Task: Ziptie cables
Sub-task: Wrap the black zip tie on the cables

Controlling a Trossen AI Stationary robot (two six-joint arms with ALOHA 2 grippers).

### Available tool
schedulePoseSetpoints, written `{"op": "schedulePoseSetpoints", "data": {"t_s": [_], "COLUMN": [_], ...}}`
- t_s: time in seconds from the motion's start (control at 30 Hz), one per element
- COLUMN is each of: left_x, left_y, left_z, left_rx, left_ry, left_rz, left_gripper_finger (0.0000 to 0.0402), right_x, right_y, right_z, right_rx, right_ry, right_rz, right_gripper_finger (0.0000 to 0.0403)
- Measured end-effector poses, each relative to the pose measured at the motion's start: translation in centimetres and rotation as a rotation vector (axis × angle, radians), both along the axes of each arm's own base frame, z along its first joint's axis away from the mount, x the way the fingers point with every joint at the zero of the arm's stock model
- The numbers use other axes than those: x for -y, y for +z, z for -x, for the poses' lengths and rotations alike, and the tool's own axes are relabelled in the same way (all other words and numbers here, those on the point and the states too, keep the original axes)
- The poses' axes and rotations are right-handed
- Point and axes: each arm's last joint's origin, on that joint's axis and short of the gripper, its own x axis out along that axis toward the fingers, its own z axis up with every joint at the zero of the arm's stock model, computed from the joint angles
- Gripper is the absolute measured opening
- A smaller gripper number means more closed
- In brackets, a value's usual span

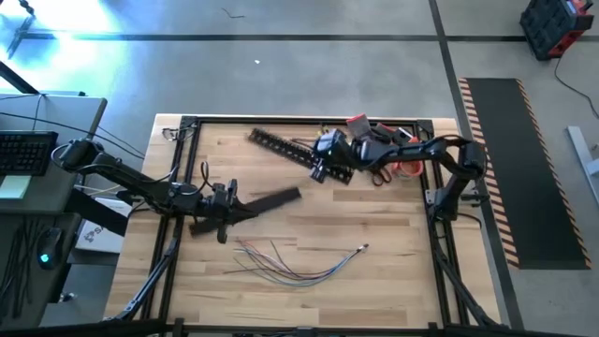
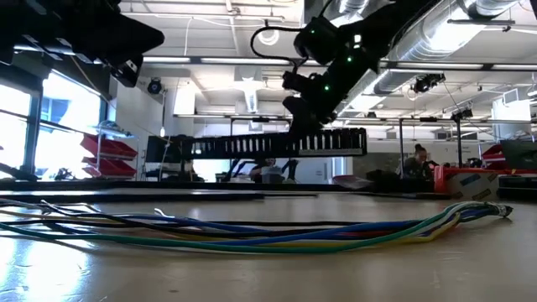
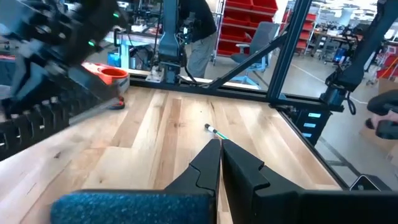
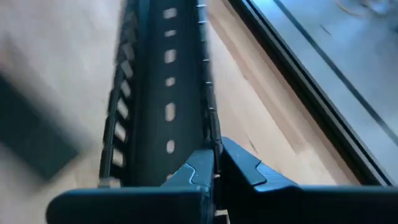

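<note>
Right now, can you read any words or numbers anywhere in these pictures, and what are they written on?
No, there are none to read.
The keyboard beside the table has keys far too small to read.
The red bins in the room behind show no label I can make out.
The cables and the comb-toothed channel carry no print.

We are in an industrial workshop; red bin racks [image 3: 261, 25] line the walls; exposed ducts [image 2: 495, 10] cross the ceiling. People [image 2: 417, 159] sit at benches behind.
</note>
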Motion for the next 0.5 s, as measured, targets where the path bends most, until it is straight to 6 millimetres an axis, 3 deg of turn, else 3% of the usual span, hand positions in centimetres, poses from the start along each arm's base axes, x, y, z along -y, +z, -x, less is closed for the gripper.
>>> {"op": "schedulePoseSetpoints", "data": {"t_s": [0.3,0.5], "left_x": [0.0,0.0], "left_y": [-0.3,-0.3], "left_z": [0.0,0.0], "left_rx": [-0.031,-0.033], "left_ry": [0.0,0.0], "left_rz": [0.013,0.013], "left_gripper_finger": [0.0,0.0], "right_x": [4.1,5.2], "right_y": [-3.0,-4.5], "right_z": [0.3,0.5], "right_rx": [-0.064,-0.086], "right_ry": [0.009,0.012], "right_rz": [0.017,-0.028], "right_gripper_finger": [0.0001,0.0001]}}
